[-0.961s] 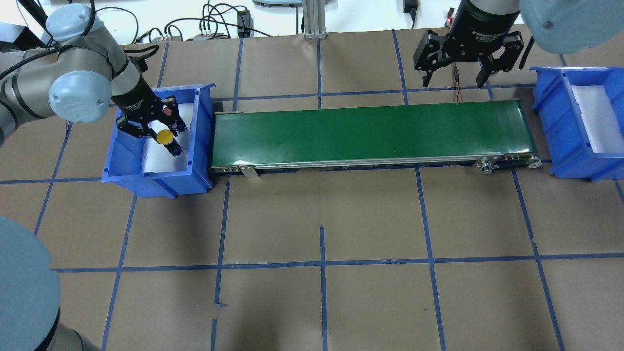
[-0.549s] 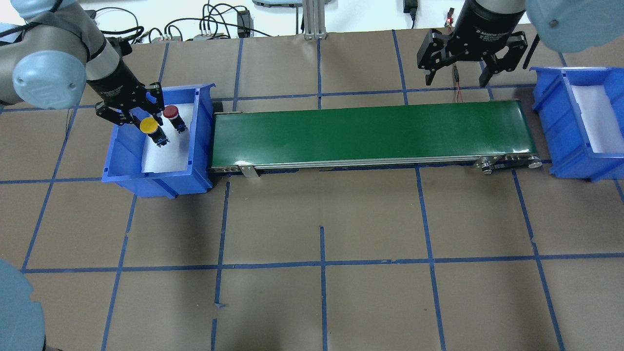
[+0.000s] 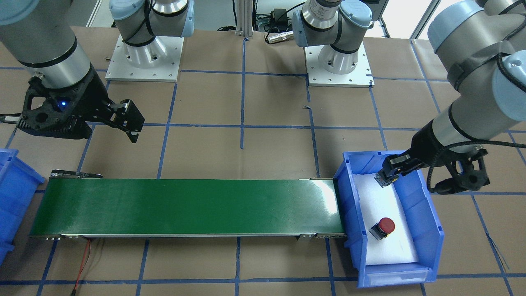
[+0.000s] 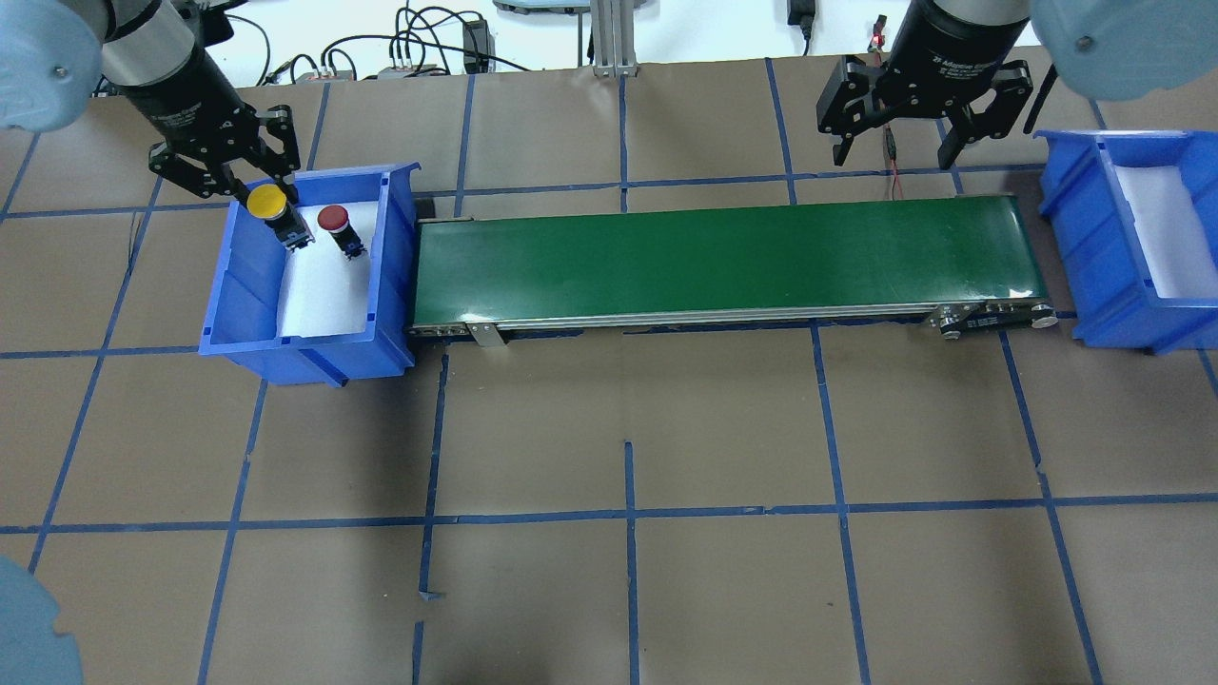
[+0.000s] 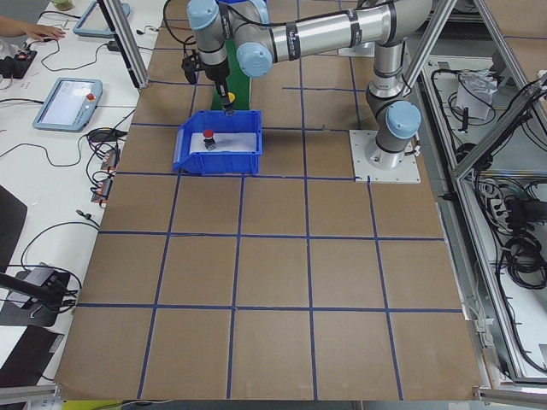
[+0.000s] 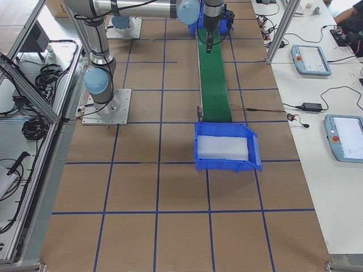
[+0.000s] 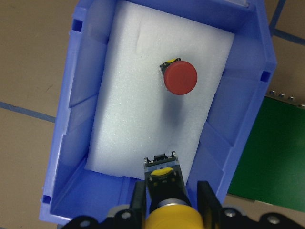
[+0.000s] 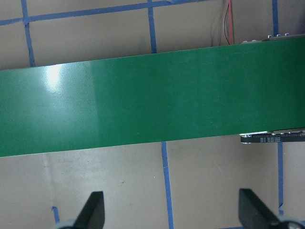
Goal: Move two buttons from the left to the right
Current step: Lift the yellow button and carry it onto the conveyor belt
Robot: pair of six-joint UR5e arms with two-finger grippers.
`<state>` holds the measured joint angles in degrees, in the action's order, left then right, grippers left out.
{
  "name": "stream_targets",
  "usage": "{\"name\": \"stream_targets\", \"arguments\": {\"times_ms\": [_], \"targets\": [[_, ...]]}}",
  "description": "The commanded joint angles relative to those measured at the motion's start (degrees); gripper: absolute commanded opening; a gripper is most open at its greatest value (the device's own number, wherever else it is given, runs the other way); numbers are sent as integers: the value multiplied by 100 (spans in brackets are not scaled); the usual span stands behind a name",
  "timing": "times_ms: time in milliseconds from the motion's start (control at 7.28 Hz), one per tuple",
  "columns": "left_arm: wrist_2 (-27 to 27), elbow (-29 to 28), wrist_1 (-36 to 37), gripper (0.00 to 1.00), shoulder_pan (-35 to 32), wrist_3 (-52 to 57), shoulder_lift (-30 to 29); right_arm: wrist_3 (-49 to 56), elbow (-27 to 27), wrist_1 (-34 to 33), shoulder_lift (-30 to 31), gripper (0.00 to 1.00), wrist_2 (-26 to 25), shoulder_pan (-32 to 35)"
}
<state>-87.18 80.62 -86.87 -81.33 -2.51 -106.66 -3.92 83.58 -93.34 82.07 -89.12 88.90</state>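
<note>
Over the left bin (image 4: 304, 362), the left gripper (image 7: 172, 191) is clamped on the yellow button (image 4: 266, 201), fingers on either side just under the cap. The button hangs clear of the white foam. Its long axis runs along the gripper's own line, cap up against the palm and grey-black base pointing down. The red button (image 7: 180, 78) sits on the foam in the same bin, roughly upright with its cap up, between the held button and the bin's far end wall.

The coming move turns on one relation: the belt (image 4: 723, 257) lies to the robot's right of the held button, just past the bin wall on that side, so the carry has to clear that wall sideways. The left arm is the nearer one to both buttons.

At the belt's far end the right gripper (image 4: 894, 152) hovers with its jaws spread and nothing between them, near the right bin (image 4: 1132, 323).

White lettering on the right gripper's body seems to read "2F Adaptive Gripper", though it is too small to be sure. No other writing is legible.
</note>
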Motion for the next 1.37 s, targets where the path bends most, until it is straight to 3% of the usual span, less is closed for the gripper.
{"name": "stream_targets", "arguments": {"times_ms": [0,549,1236], "targets": [[25,-64,160,26,-715,704,-258,40,0,0,-7,100,0,-4],[-194,-11,924,26,-1376,2103,-768,40,0,0,2,100,-18,-4],[-300,-3,1269,27,-1456,1545,-1217,40,-9,9,46,100,-71,14]]}}
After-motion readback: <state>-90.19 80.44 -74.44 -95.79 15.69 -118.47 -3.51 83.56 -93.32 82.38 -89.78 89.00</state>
